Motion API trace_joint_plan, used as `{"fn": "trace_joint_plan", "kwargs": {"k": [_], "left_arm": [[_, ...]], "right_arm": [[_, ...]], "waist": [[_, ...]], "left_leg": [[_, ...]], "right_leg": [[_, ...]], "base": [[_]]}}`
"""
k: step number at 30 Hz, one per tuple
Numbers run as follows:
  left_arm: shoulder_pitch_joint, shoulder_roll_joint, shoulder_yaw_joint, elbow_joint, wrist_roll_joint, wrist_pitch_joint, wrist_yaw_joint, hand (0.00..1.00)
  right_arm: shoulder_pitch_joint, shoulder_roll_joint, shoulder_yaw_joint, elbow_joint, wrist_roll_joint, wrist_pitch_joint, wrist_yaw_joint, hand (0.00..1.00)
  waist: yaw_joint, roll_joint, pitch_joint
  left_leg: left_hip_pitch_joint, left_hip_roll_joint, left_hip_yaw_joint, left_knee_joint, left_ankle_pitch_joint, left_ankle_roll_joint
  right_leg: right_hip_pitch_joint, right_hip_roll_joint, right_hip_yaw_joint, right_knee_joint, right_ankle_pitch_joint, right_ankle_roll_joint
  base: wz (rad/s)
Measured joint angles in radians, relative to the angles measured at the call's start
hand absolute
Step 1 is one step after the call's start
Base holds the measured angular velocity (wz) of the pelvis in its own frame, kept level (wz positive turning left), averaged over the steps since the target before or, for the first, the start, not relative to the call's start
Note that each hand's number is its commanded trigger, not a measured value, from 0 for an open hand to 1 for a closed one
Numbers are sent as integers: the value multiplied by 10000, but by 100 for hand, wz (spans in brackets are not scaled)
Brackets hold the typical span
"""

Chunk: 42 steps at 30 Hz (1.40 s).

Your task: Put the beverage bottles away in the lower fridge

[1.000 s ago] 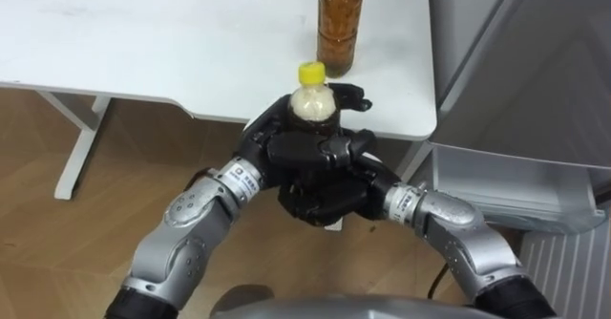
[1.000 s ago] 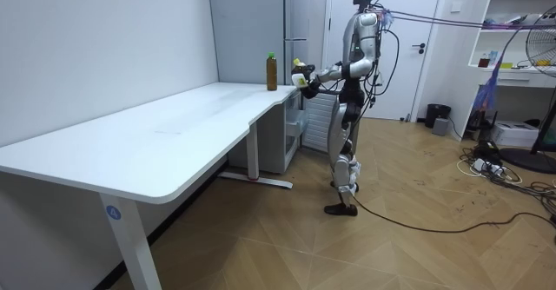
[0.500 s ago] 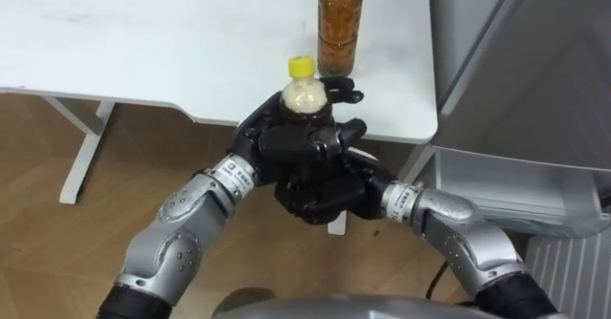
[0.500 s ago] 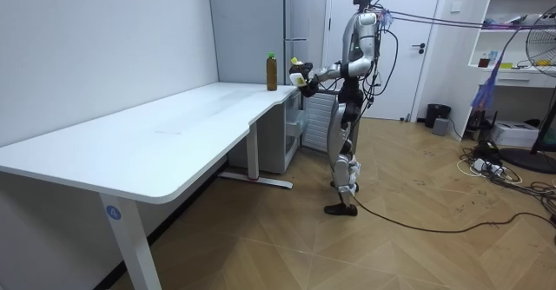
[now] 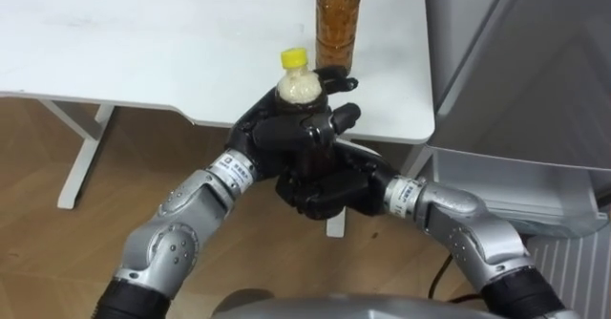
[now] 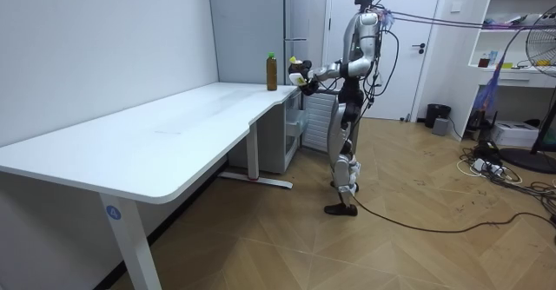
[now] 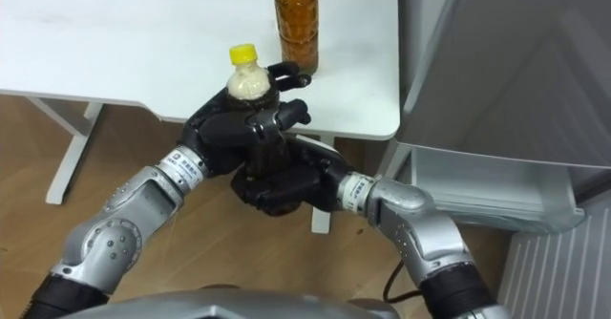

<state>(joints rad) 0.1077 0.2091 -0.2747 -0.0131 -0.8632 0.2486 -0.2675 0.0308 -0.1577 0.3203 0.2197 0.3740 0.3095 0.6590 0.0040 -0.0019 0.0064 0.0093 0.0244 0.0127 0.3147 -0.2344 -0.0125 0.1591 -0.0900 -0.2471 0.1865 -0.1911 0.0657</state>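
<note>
A dark drink bottle with a yellow cap point(image 5: 298, 78) point(image 7: 247, 76) stands upright in front of me, over the near edge of the white table point(image 5: 143, 42). My left hand point(image 5: 286, 133) point(image 7: 229, 128) is curled round its body. My right hand point(image 5: 329, 185) point(image 7: 282, 185) is cupped beneath and round the lower part. A second bottle of brown tea with a green cap point(image 5: 341, 23) point(image 7: 297, 18) stands on the table just behind. In the room view I stand at the table's far end beside the grey fridge point(image 6: 261, 29), holding the dark bottle point(image 6: 298, 71) out.
The grey fridge point(image 5: 525, 61) stands to my right, with an open lower compartment and its drawer point(image 5: 516, 190). Table legs point(image 5: 81, 147) and wooden floor point(image 5: 57, 223) lie below. The room view's right holds a fan point(image 6: 543, 73), shelves and cables.
Both hands have carried the yellow-capped bottle up and a little left, closer to the tea bottle. The tea bottle stays put.
</note>
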Motion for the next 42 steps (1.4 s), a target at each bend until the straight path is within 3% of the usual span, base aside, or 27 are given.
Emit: {"fn": "trace_joint_plan", "kwargs": {"k": [11,14,17,25,27,29,34,37,42], "left_arm": [[-9,30,9,-175,-24,139,-12,0],[-4,-9,12,-224,741,128,-166,0],[64,-296,116,-538,2066,128,-398,0],[223,-454,174,-1423,3780,-86,-917,0],[236,-466,173,-1461,4076,-142,-964,0],[234,-471,173,-1658,4547,-163,-977,0],[232,-470,144,-2024,5490,-964,-990,0],[211,-470,123,-2025,5919,-1512,-988,0],[206,-470,-2,-2012,6617,-2161,-952,0]], "right_arm": [[183,-108,-143,-378,51,190,90,100],[346,-77,-194,-363,50,76,92,100],[723,48,-498,-351,52,-241,267,100],[1104,66,-832,-412,40,-1361,845,100],[1168,78,-831,-406,17,-1487,823,100],[1156,51,-832,-405,-3,-1630,809,100],[1077,56,-829,-372,-281,-2759,630,100],[1061,56,-817,-350,-337,-3144,545,100],[1059,57,-809,-152,-447,-3860,436,100]], "waist": [[109,30,-49],[290,67,-47],[327,84,-29],[297,-32,-14],[303,-99,11],[353,-169,-27],[328,-377,-52],[318,-456,-89],[377,-509,-71]], "left_leg": [[168,4,112,-92,6,-2],[332,5,196,-195,8,-3],[348,2,187,-302,8,-3],[421,-22,140,-319,57,-16],[519,-27,108,-329,58,-17],[575,-28,104,-391,68,-31],[910,-57,56,-501,95,-40],[909,-64,-74,-485,114,-64],[912,-144,-387,-491,163,-52]], "right_leg": [[37,-2,63,-12,1,-1],[43,-5,219,-11,1,-1],[99,-4,192,-21,1,-1],[217,-2,82,-169,3,-4],[336,-1,27,-208,3,-4],[373,7,47,-220,3,-4],[727,17,5,-481,30,-44],[772,42,-38,-512,46,-69],[774,42,-45,-515,67,-98]], "base": [[-3],[-14],[1],[1],[4],[0],[1],[5],[0]]}}
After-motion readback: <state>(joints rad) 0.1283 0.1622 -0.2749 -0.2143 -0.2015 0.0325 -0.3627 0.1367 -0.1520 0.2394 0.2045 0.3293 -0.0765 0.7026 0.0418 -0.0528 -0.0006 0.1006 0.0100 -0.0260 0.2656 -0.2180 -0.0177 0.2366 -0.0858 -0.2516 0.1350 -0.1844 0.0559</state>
